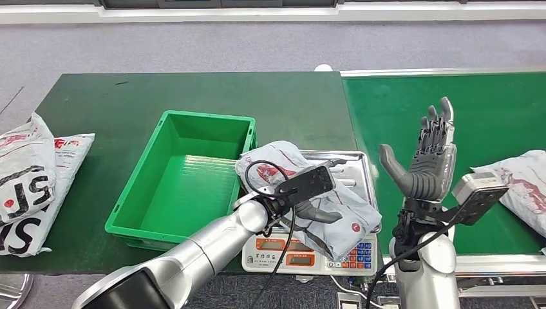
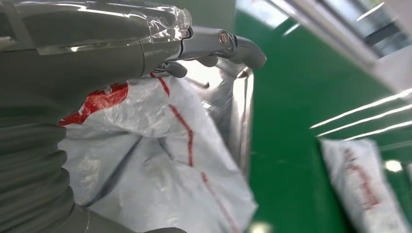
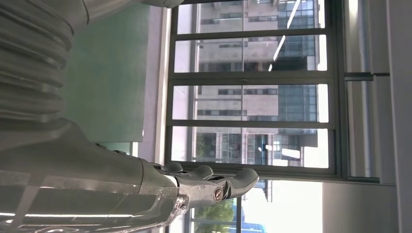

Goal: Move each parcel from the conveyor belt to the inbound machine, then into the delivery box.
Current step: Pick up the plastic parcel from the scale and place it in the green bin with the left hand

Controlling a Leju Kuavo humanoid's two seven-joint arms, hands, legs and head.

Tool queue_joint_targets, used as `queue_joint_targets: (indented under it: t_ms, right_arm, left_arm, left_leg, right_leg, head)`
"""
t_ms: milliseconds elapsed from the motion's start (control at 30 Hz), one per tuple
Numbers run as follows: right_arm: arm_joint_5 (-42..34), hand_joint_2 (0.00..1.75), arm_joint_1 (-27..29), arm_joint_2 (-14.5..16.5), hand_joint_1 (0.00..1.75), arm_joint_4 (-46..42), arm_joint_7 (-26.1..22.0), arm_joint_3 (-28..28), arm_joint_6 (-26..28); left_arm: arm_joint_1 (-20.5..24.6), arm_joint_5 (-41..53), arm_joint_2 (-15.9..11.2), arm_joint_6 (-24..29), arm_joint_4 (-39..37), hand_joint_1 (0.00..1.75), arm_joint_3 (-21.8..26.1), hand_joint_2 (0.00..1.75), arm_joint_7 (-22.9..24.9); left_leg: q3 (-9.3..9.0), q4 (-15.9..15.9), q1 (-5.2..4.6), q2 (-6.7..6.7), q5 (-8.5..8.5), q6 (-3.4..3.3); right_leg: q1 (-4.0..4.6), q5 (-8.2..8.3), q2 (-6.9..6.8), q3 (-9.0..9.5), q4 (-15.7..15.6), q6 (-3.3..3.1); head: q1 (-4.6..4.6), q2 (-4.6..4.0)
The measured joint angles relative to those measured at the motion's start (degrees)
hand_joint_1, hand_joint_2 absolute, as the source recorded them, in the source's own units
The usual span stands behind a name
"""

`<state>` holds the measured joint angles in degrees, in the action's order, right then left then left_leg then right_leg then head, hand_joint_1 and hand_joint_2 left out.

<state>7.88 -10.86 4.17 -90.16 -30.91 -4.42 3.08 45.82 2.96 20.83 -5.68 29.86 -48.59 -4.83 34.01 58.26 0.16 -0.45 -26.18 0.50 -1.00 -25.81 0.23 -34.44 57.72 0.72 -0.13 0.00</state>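
Parcel (image 1: 302,193) on scale, left hand (image 1: 313,209) — grip unclear

Dark green table (image 1: 129,96), green crate (image 1: 183,177), scale (image 1: 309,254), white bags (image 1: 29,177)

Crinkled glossy plastic parcel (image 1: 335,212) under my fingers (image 1: 320,213), shiny metal scale tray (image 1: 362,168), smooth green plastic box (image 1: 187,174), matt green desk (image 1: 129,96).

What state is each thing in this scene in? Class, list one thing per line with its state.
Green bin: empty, upright.
Parcel on the scale: crumpled, lying on the tray, left robot hand on it.
Scale: loaded with that parcel.
Right robot hand: raised, fingers apart, holding nothing.
Parcel on the belt: lying flat, untouched.
Parcels at table's left end: lying stacked.
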Motion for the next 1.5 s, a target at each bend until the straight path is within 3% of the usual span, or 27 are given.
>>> queue_joint_targets:
  t_ms: [133, 333, 367, 467, 500, 833, 1000, 1100, 1300, 1500]
  right_arm:
    - [0.4, 1.75, 0.0, 0.1, 0.00, -0.5, -0.4, 0.0, 0.1]
    - [1.1, 1.75, 0.1, 0.3, 0.00, -2.0, 1.1, 0.0, 1.0]
    - [1.3, 1.75, 0.4, 0.3, 0.00, -2.2, 1.2, 0.0, 1.2]
    - [1.6, 1.75, 1.5, 0.3, 0.00, -3.0, 1.2, 0.0, 1.8]
    - [1.7, 1.75, 1.9, 0.3, 0.00, -3.3, 1.2, 0.0, 2.0]
    - [2.8, 1.75, 3.0, 0.7, 0.00, -4.4, 1.4, 0.1, 2.7]
    - [2.8, 1.75, 3.0, 0.7, 0.00, -4.4, 1.5, 0.2, 3.0]
    - [2.6, 1.75, 3.1, 0.7, 0.00, -4.4, 1.5, 0.2, 3.1]
    - [1.2, 1.75, 3.7, 0.5, 0.00, -4.7, 1.6, 0.3, 3.3]
    - [-0.6, 1.75, 4.2, -0.4, 0.00, -4.8, 0.6, 0.6, 3.7]
  left_arm:
    - [0.6, 0.5, 0.0, -0.6, -3.4, 0.00, -5.4, 1.75, 3.2]
    - [0.1, 0.5, 0.0, 1.7, -6.4, 0.00, -9.8, 1.75, 3.9]
    - [0.0, 0.9, 0.0, 2.2, -6.5, 0.07, -10.5, 1.75, 3.9]
    - [-0.2, 1.6, 0.0, 3.5, -6.8, 1.38, -12.1, 1.75, 3.9]
    - [-0.2, 1.7, 0.0, 4.0, -6.9, 1.75, -12.4, 1.75, 3.7]
    - [-1.2, 2.1, 0.0, 8.8, -7.8, 1.75, -11.1, 1.75, -4.4]
    - [-3.0, 0.1, 0.0, 7.5, -6.5, 1.75, -6.2, 1.75, -14.2]
    - [-3.8, -0.1, 0.0, 8.4, -5.2, 1.75, -3.3, 1.75, -17.6]
    - [-7.8, 2.2, -0.8, 17.0, 3.8, 1.75, 4.5, 1.75, -28.1]
    - [-13.8, 2.0, -2.1, 26.6, 17.6, 1.75, 11.7, 1.75, -31.2]
  left_leg:
    - [-0.01, 0.0, 0.00, 0.01, 0.01, 0.01]
    - [-0.03, 0.0, 0.00, 0.00, 0.01, 0.01]
    - [-0.04, 0.0, 0.00, 0.00, 0.01, 0.01]
    - [-0.06, 0.0, 0.00, 0.00, 0.00, -0.01]
    - [-0.06, 0.0, 0.00, 0.00, 0.00, -0.01]
    - [-0.09, 0.0, 0.00, 0.00, 0.04, -0.01]
    - [-0.05, 0.0, -0.01, -0.02, 0.02, -0.01]
    - [-0.04, 0.0, -0.01, -0.01, 0.00, -0.02]
    - [-0.02, 0.0, -0.01, 0.01, -0.01, -0.03]
    - [-0.01, 0.0, 0.00, 0.01, -0.01, -0.02]
  right_leg:
    - [0.00, 0.00, 0.00, 0.02, 0.0, 0.00]
    - [-0.01, 0.00, 0.00, 0.06, 0.0, 0.00]
    - [-0.01, 0.00, 0.00, 0.07, 0.0, 0.00]
    - [-0.01, 0.00, -0.01, 0.10, 0.0, 0.00]
    - [-0.01, 0.00, -0.01, 0.10, 0.0, 0.00]
    - [-0.01, 0.01, -0.02, 0.12, 0.0, 0.00]
    - [-0.02, 0.01, -0.02, 0.09, 0.0, 0.01]
    - [-0.02, 0.00, -0.01, 0.07, 0.0, 0.01]
    - [-0.02, 0.00, -0.01, 0.06, 0.0, 0.01]
    - [-0.02, -0.01, -0.01, 0.05, 0.0, 0.02]
  head:
    - [0.00, 0.00]
    - [-0.01, 0.00]
    - [-0.01, 0.00]
    - [0.00, 0.00]
    - [0.00, 0.00]
    - [0.00, 0.00]
    - [0.00, 0.00]
    - [0.00, 0.00]
    - [0.00, 0.00]
    - [0.00, 0.00]
